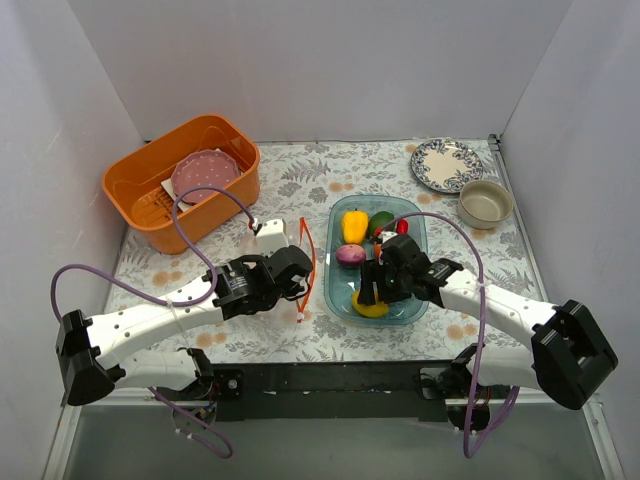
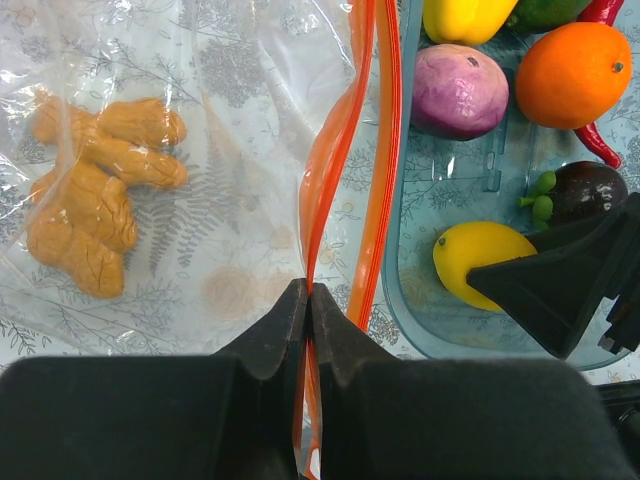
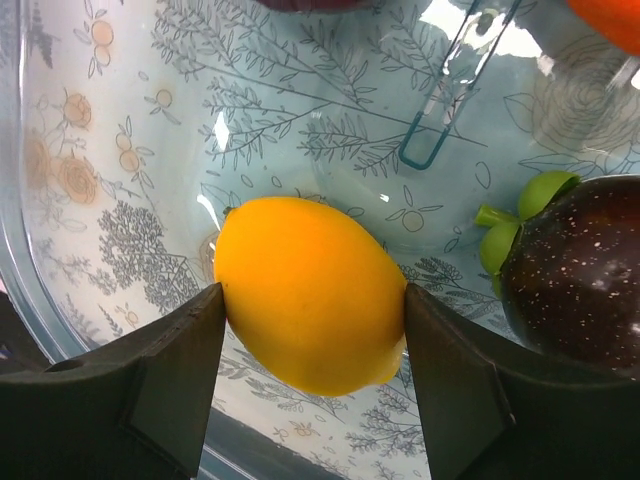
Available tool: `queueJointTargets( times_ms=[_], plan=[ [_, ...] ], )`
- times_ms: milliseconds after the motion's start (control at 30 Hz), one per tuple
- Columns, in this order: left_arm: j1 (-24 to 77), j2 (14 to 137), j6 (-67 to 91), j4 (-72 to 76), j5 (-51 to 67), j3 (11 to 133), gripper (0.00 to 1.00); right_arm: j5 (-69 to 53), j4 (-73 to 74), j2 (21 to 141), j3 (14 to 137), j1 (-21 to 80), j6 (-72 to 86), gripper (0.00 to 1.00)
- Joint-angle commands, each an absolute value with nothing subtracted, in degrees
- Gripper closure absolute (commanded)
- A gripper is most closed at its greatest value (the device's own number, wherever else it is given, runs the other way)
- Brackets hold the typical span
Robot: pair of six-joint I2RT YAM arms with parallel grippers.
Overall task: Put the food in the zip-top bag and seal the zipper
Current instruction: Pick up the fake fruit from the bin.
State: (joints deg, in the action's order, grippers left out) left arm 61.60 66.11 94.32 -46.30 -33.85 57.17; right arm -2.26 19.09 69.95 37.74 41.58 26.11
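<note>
The zip-top bag (image 2: 240, 120) is partly lifted, left of the clear blue tray (image 1: 415, 300), with a tan ginger-shaped toy (image 2: 95, 190) inside. My left gripper (image 2: 308, 292) is shut on one lip of the orange-red zipper (image 2: 345, 150), so the mouth gapes toward the tray; it also shows in the top view (image 1: 300, 283). My right gripper (image 3: 313, 300) is down in the tray, both fingers pressed on the lemon (image 3: 310, 290). The purple onion (image 2: 458, 90), orange (image 2: 572, 72), yellow pepper (image 2: 465, 18), red chili (image 2: 600, 145) and a dark round fruit (image 3: 575, 270) lie in the tray.
An orange basket (image 1: 150, 185) holding a pink plate (image 1: 205, 175) stands at the back left. A patterned plate (image 1: 445, 165) and a beige bowl (image 1: 485, 203) sit at the back right. White walls close in three sides.
</note>
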Motion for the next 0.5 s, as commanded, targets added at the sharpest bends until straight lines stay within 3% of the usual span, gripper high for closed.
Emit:
queueJointTargets(
  times_ms=[0,100,200,233,467],
  plan=[
    [61.26,64.86,93.96,-45.97,-34.10,57.57,0.98,2.89,16.36,72.06,39.73,41.22,32.07,0.82],
    [61.26,64.69,94.04,-46.05,-34.01,57.48,0.98,5.71,15.39,74.00,40.17,41.22,34.36,0.76],
    [61.26,64.34,94.22,-46.67,-34.28,57.57,0.98,4.93,13.72,74.71,40.95,41.13,35.07,0.43],
    [61.17,64.07,94.22,-46.67,-34.36,57.39,0.98,4.49,13.10,74.71,41.22,41.13,34.89,0.37],
    [61.08,63.72,93.96,-46.67,-34.28,56.95,0.97,1.24,14.32,73.74,43.24,41.13,28.22,0.17]
  ],
)
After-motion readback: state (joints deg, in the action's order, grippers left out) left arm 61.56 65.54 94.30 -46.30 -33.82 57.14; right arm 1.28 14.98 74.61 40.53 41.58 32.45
